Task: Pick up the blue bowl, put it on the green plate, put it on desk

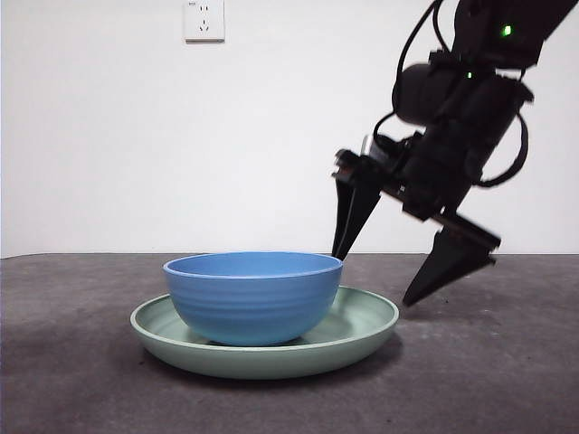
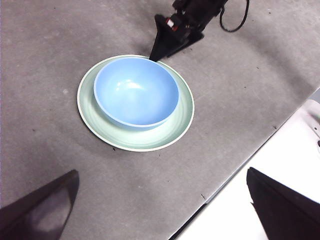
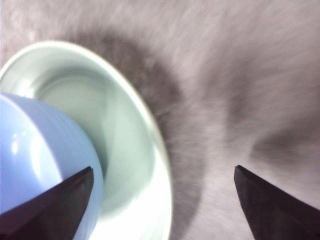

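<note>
Front view: blue bowl (image 1: pixel 253 297) sits upright in the green plate (image 1: pixel 362 330), plate flat on the desk (image 1: pixel 81 380); right gripper (image 1: pixel 412 253) hangs just beside the bowl's rim, jaws spread wide & holding nothing, one tip at the rim edge, other out past the plate's rim above the desk; arm comes down from top corner, tilted, wrist angled toward the bowl; white wall socket (image 1: pixel 204 20) behind, no readable text. Left wrist view: bowl (image 2: pixel 136 91) inside plate (image 2: pixel 182 120), off-centre; left gripper (image 2: pixel 165 210) well apart from both, jaws wide, empty; right gripper's dark tip by the bowl's rim. Right wrist view: blurry; bowl (image 3: pixel 35 150) & plate (image 3: pixel 135 145) by one jaw, other jaw over bare desk (image 3: pixel 240 75).
</note>
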### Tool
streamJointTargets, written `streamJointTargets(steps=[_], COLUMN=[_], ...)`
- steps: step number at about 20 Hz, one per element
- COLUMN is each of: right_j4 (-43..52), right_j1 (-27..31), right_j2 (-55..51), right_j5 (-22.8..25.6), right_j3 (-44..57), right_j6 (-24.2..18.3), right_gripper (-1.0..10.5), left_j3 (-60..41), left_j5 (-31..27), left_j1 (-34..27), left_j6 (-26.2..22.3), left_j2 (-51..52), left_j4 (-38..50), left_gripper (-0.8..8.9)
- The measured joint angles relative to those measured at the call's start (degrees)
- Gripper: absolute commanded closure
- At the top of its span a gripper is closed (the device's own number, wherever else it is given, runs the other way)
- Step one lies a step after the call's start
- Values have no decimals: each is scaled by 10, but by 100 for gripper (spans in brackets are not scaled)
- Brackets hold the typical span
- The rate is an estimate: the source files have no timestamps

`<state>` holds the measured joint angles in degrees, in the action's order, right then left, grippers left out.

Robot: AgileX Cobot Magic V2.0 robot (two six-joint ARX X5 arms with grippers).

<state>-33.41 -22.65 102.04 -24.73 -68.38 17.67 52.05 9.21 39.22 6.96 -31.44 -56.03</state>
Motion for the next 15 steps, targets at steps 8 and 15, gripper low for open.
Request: streamJointTargets(steps=[8,15], right_j4=[-142,-283], right_j1=[5,5], right_j2=[-183,-411], right_j5=[53,53], right_j3=[-28,-28], right_j6=[-82,-144], right_gripper=[344,345], left_j3=[0,0], left_j5=[0,0], left_j1=[0,0], left_j6=[0,0], left_j2=[0,0], left_j4=[0,2], left_gripper=[282,282])
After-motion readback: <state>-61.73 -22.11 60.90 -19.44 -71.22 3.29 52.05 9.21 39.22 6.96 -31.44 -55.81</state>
